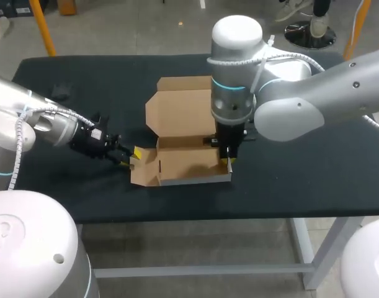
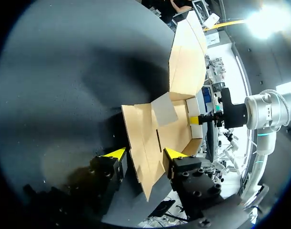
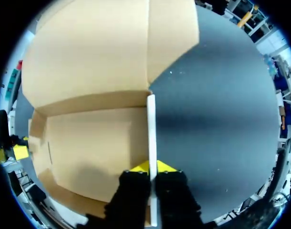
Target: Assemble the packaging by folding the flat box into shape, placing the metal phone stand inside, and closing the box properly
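A brown cardboard box (image 1: 186, 162) lies partly folded at the table's middle, its lid (image 1: 183, 112) open flat toward the back. My right gripper (image 1: 229, 162) points down at the box's right side wall (image 3: 151, 129) and is shut on it, the wall's white edge pinched between the yellow tips (image 3: 152, 167). My left gripper (image 1: 131, 157) comes in low from the left and is open. In the left wrist view the box's left flap (image 2: 145, 167) lies between its fingers (image 2: 144, 153). The right gripper (image 2: 202, 119) shows at the far wall there.
A small dark object (image 1: 60, 93) lies at the table's back left. The black tabletop (image 1: 313, 167) stretches right of the box and in front of it. My right arm's elbow (image 1: 288, 115) hangs over the table behind the box's right side.
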`<action>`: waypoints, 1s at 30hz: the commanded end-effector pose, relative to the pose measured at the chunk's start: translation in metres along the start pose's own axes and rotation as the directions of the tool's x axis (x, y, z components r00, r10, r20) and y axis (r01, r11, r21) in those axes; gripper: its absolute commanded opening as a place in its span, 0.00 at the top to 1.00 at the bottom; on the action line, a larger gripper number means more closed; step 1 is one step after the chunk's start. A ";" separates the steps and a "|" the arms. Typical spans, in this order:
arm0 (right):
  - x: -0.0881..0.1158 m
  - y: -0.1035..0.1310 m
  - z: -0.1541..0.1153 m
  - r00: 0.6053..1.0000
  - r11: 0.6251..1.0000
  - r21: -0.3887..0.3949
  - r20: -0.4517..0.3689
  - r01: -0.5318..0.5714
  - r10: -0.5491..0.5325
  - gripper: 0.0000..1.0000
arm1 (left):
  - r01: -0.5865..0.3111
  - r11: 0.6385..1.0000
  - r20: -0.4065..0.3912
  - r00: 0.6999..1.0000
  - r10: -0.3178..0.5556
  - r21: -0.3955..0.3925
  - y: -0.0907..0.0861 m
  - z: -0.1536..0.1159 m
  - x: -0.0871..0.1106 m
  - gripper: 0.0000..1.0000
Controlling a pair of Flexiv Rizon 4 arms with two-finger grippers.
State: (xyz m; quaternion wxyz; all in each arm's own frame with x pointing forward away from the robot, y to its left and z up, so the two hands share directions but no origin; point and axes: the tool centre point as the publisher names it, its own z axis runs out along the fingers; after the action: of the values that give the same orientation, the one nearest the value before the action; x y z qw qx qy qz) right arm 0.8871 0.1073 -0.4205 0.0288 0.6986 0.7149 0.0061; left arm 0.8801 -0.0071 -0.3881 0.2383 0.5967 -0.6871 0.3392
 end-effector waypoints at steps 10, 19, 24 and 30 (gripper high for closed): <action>0.000 0.001 0.000 1.000 1.000 0.005 0.002 0.001 -0.001 1.00 | 0.022 0.999 0.084 0.996 -0.019 -0.039 -0.005 0.008 0.013 1.00; 0.000 0.001 0.000 1.000 1.000 0.005 0.002 0.001 -0.001 1.00 | 0.100 0.995 0.303 0.949 -0.093 -0.007 -0.010 0.015 0.033 1.00; 0.000 0.001 0.000 1.000 1.000 0.005 0.002 0.001 -0.001 1.00 | 0.124 0.992 0.401 0.910 -0.106 -0.018 -0.014 0.020 0.042 1.00; 0.000 0.001 0.000 1.000 1.000 0.005 0.002 0.001 -0.001 1.00 | 0.152 0.988 0.504 0.856 -0.114 -0.035 -0.017 0.026 0.050 1.00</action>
State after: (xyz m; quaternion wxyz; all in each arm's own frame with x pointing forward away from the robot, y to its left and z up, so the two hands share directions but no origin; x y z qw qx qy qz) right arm 0.8879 0.1026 -0.4198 0.0289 0.6986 0.7149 0.0055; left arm 0.8862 -0.0475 -0.3624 0.1588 0.6830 -0.6821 0.2073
